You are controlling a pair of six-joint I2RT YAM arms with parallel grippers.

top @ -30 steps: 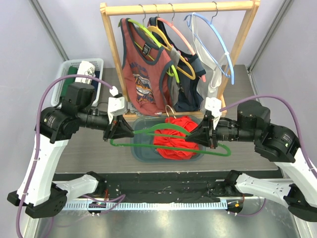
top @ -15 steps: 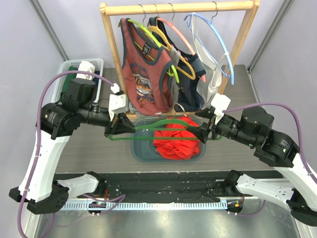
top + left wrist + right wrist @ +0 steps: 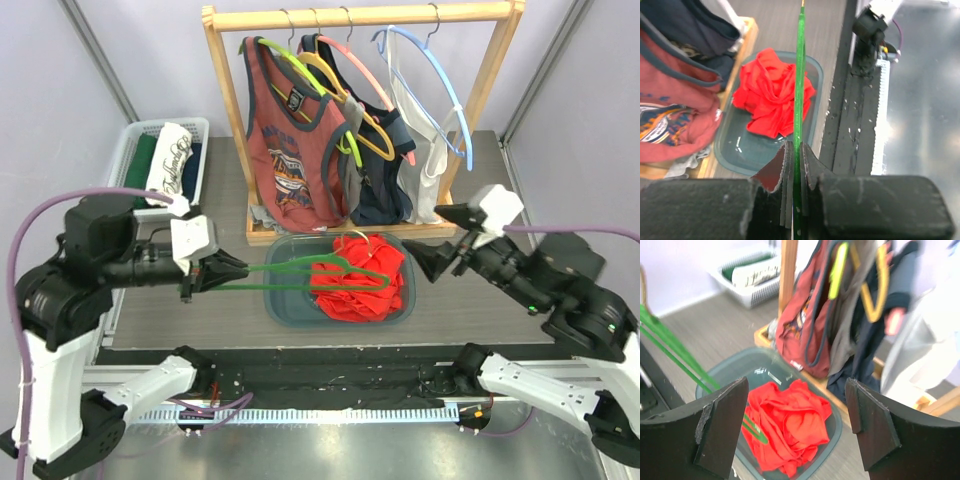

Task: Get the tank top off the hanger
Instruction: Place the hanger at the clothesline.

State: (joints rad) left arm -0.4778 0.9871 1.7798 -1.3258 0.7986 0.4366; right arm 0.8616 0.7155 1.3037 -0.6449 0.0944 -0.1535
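- Left end effector, near left over the counter: jaws pinched tight on the left tip of the green hanger.
- Left wrist view: hanger seen edge-on, a thin green line running straight out from between the fingers.
- Hanger sits roughly level and points right, with its right half over the grey bin. Its metal hook is on the far side, above the bin's far rim.
- Right end effector, near right: jaws spread wide, holding nothing. It's just right of the bin and apart from the hanger.
- Red tank top: off the hanger, crumpled in a heap in the right part of the bin, mid-counter between the two end effectors.
- Hanger's right end crosses above the heap. Can't tell whether it touches the cloth.
- Beyond the bin: wooden rack with garments on hangers. Rust-red printed tank top on the left, navy top in the middle, pale garment under a blue hanger on the right.
- Far left: white basket with folded clothes, well apart from the bin.
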